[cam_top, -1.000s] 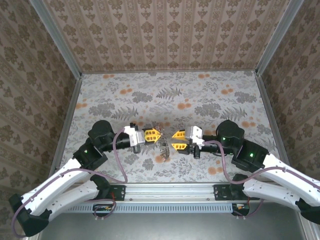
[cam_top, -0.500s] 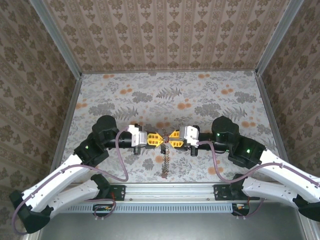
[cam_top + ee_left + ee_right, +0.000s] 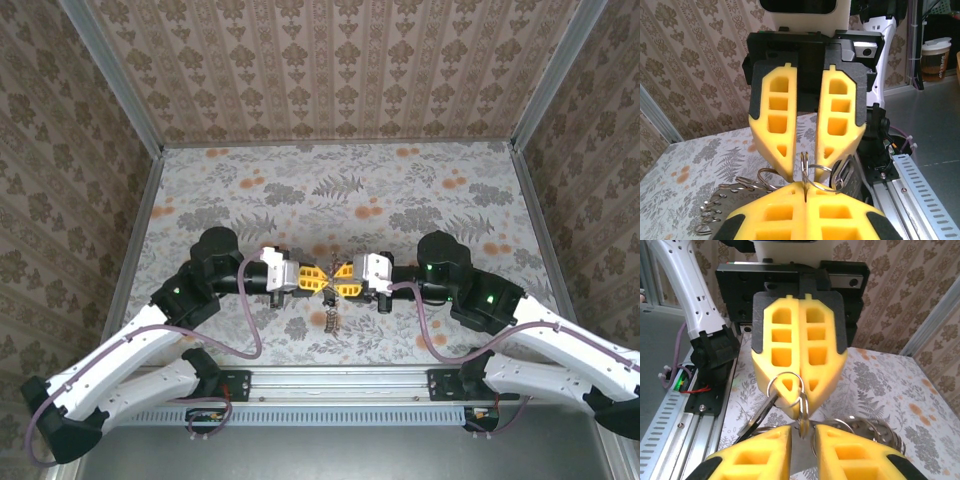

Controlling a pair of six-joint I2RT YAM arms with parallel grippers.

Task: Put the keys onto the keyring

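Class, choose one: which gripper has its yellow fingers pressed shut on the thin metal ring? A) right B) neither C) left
C: the left gripper pinches the thin metal ring with its fingers together, while the right gripper shows a gap between its fingers.

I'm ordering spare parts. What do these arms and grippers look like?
The left arm and right arm have white shells, black joints with green lights, and a purple cable each. The left gripper and right gripper have white-and-black bodies and two yellow tapered fingers with window-like cut-outs.
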